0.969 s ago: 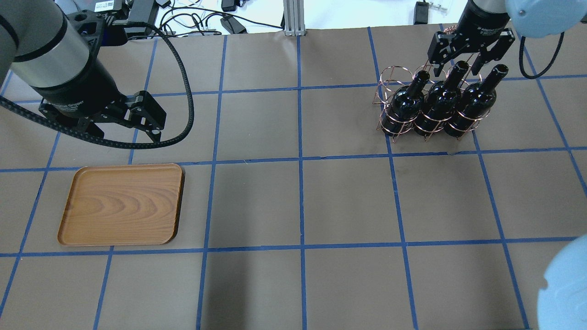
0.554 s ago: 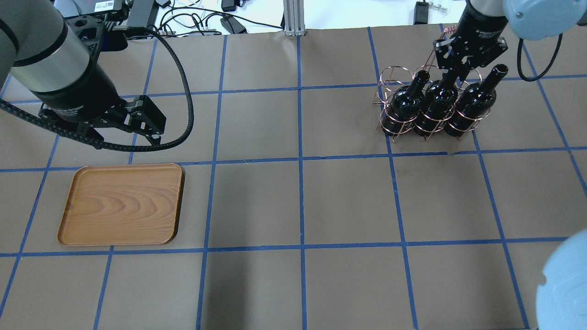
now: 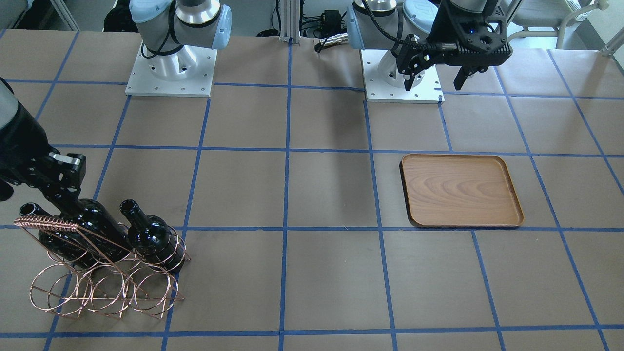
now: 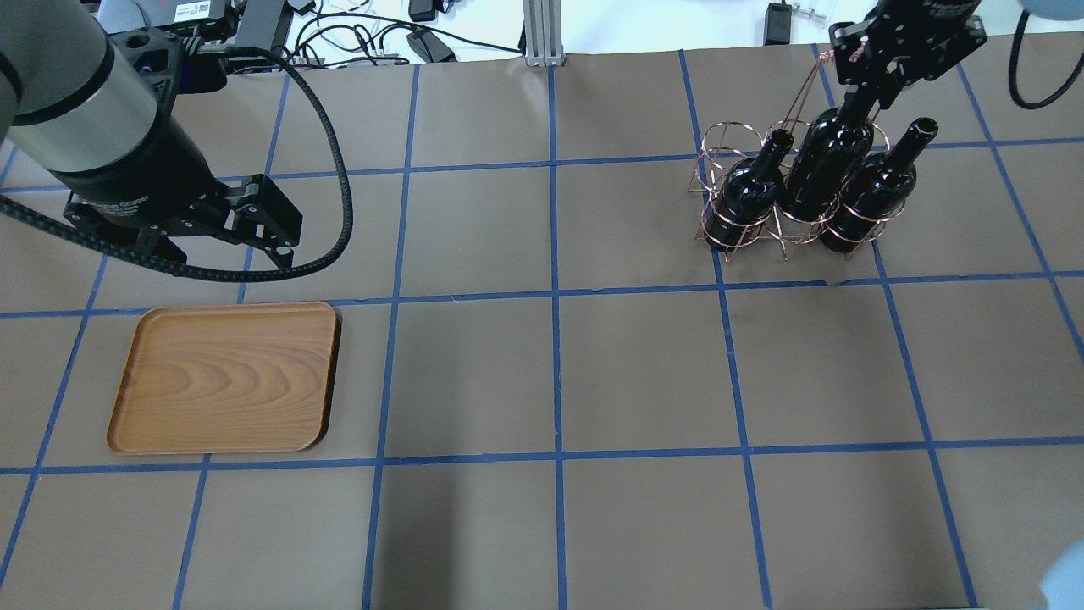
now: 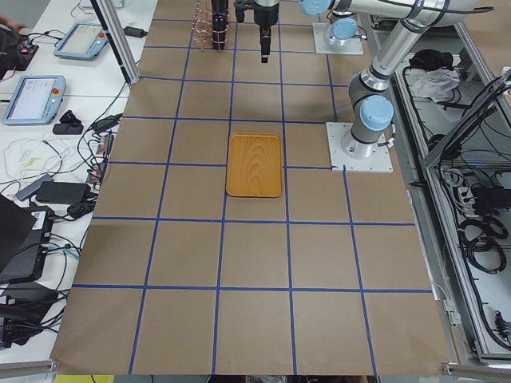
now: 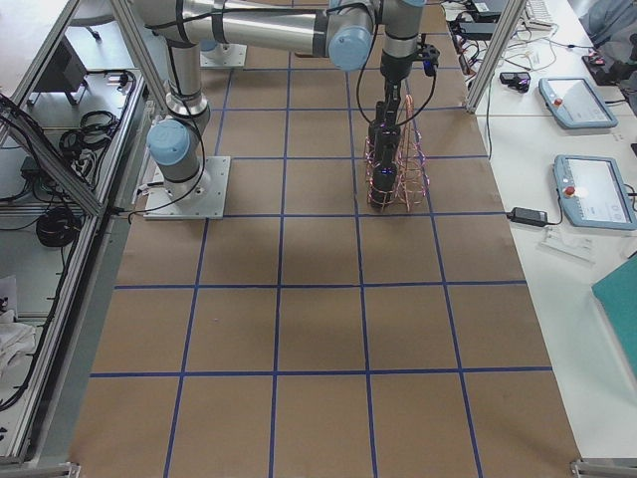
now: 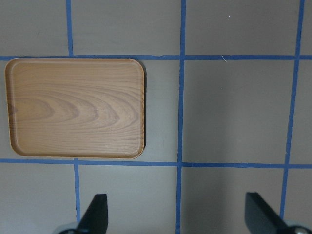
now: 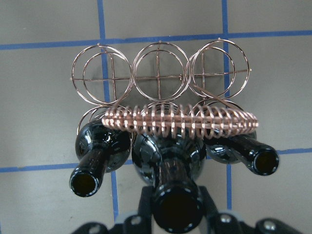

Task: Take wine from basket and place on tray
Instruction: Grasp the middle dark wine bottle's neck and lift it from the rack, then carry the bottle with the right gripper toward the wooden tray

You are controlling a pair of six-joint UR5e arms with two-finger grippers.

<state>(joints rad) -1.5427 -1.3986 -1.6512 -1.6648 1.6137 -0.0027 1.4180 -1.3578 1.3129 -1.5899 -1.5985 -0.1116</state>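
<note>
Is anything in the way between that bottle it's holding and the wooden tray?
The wine in the right gripper seems partly inside the loops of the basket, and a neighbouring bottle stands on its tray side. Past those, nothing visible blocks the tray.

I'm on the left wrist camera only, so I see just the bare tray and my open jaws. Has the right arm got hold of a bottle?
Observer: Yes, the right gripper has its jaws shut on the neck of the middle bottle.
Operator: Is it clear of the basket?
Observer: Not yet; it seems to sit higher than its two neighbours, but its body is among the basket wires.
Operator: Any bottles in the other row?
Observer: None; those three loops are empty.
</note>
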